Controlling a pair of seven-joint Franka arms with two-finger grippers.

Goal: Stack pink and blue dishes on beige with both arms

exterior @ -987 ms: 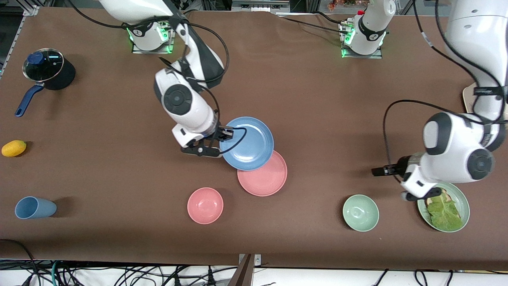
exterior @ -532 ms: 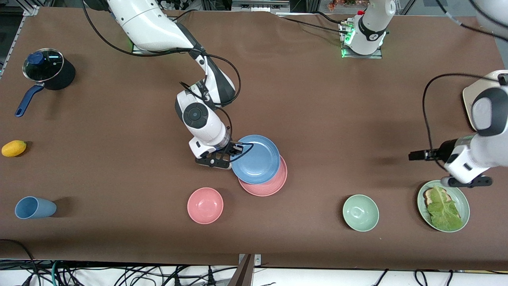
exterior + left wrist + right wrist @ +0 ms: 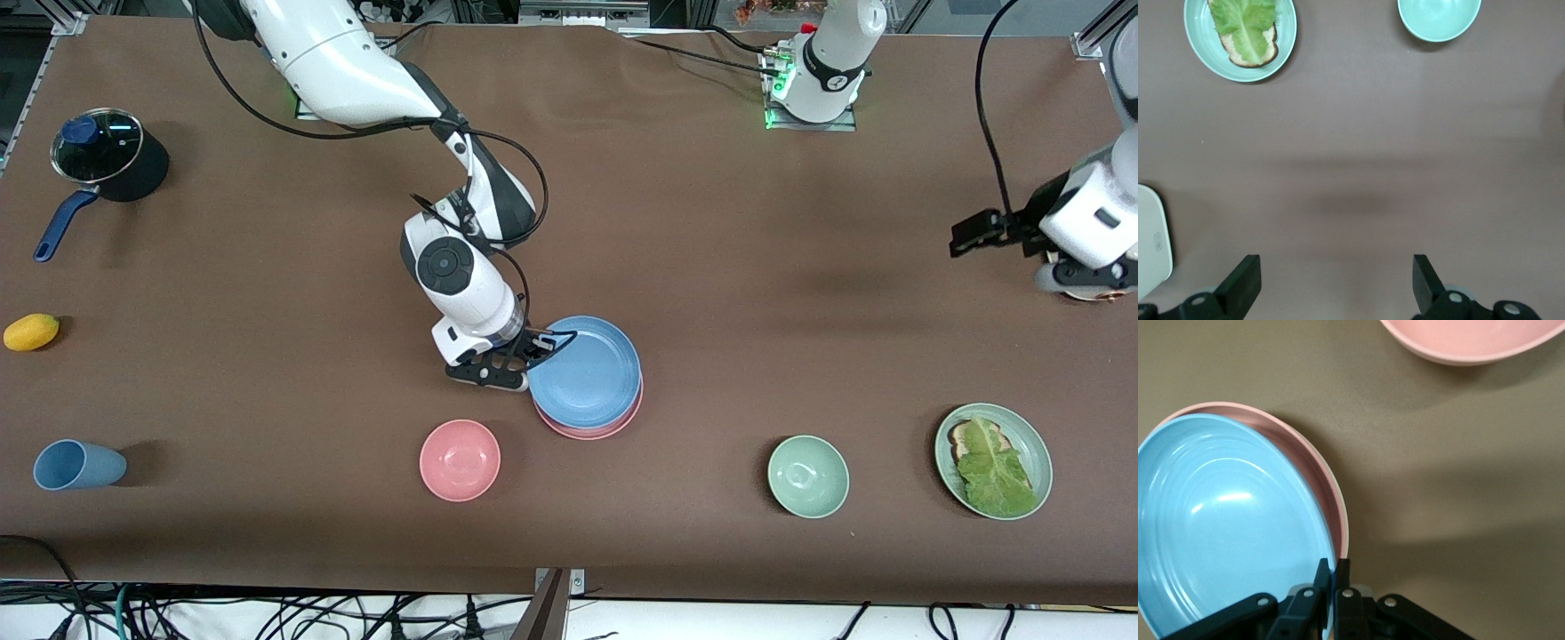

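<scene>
— Right end effector (image 3: 544,342), front view? Clamped on the blue plate's (image 3: 587,372) rim; it has carried the plate from half-overlapping the pink plate (image 3: 594,430) to almost squarely over it.

— Left end effector (image 3: 969,234)? It has risen away from the lettuce plate (image 3: 1031,444).

— Left wrist view? Fingers (image 3: 1239,285) spread apart, holding nothing, above bare worktop (image 3: 1358,167).

— Right wrist view? Fingers (image 3: 1319,577) pinch the blue rim just above the pink plate.

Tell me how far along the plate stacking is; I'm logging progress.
Done: nothing is stacked yet. In hand: the right tool is shut on the blue plate, which sits over the pink plate but is not yet let go. The left tool is open, over bare table at its arm's end. Left: set the blue plate down on the pink one.
</scene>
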